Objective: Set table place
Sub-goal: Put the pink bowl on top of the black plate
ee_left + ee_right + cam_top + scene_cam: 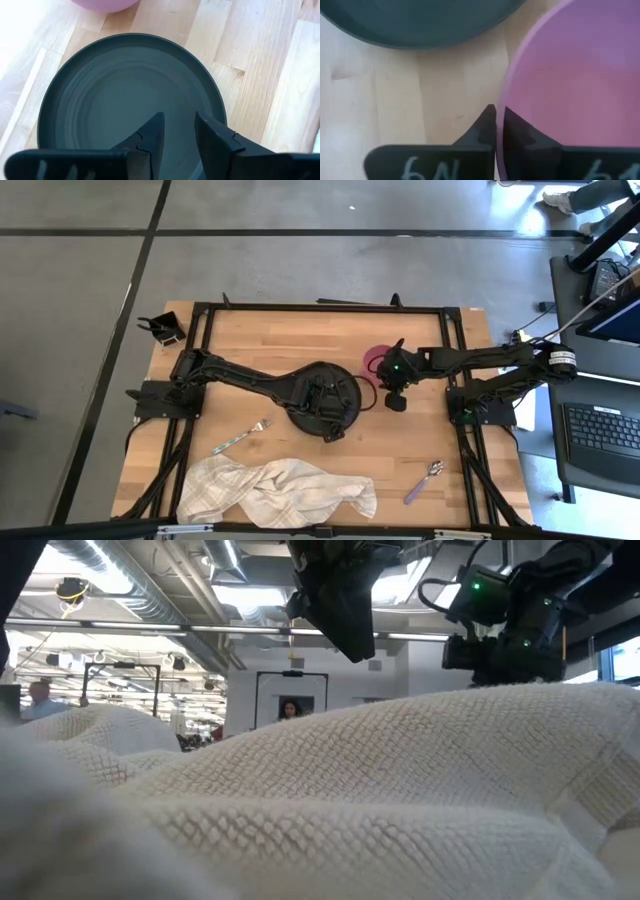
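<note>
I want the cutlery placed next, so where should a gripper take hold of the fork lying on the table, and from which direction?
Probably from straight above, mid-handle. The fork lies flat and diagonal on the table, between the black plate and the towel, touching neither. Turn the fingers across its thin shaft. The left gripper, open over the plate, looks closest.

It looked like a robotics lab: exposed ceiling ducts (120, 585), a concrete floor (300, 260), and a desk with keyboard (598, 430) beside the table (400, 430).
</note>
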